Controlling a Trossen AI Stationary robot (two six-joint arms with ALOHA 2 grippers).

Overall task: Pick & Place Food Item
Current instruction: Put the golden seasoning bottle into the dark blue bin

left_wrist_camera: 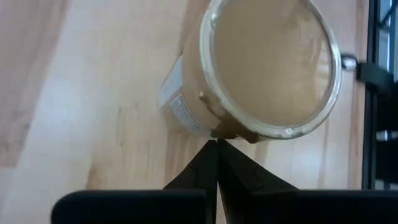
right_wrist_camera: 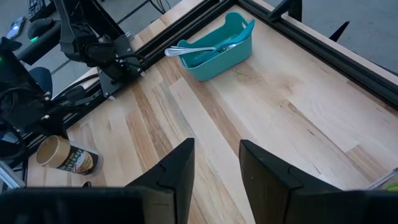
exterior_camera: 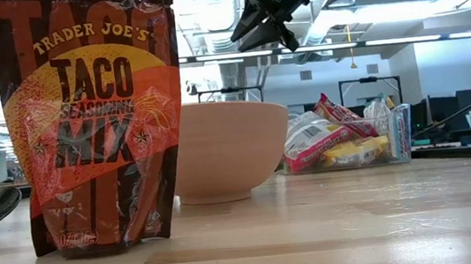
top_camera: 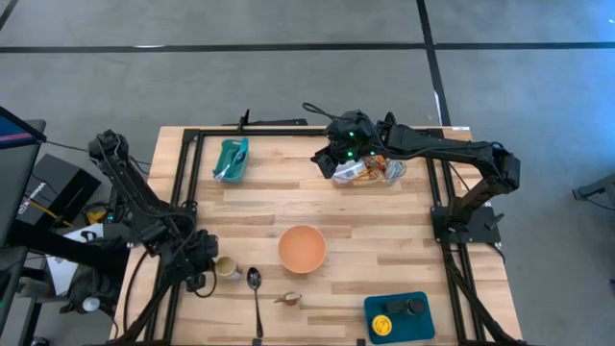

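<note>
While your right gripper (top_camera: pixel 338 161) hovers with fingers parted and empty at upper centre of the high view, the food packets (top_camera: pixel 370 171) sit just right of it in their clear container. Your left gripper (top_camera: pixel 204 256), lower left, is closed beside the upright cup (top_camera: pixel 228 268).

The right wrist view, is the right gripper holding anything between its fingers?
No, the right gripper shows only bare wooden table between its open fingers.
</note>
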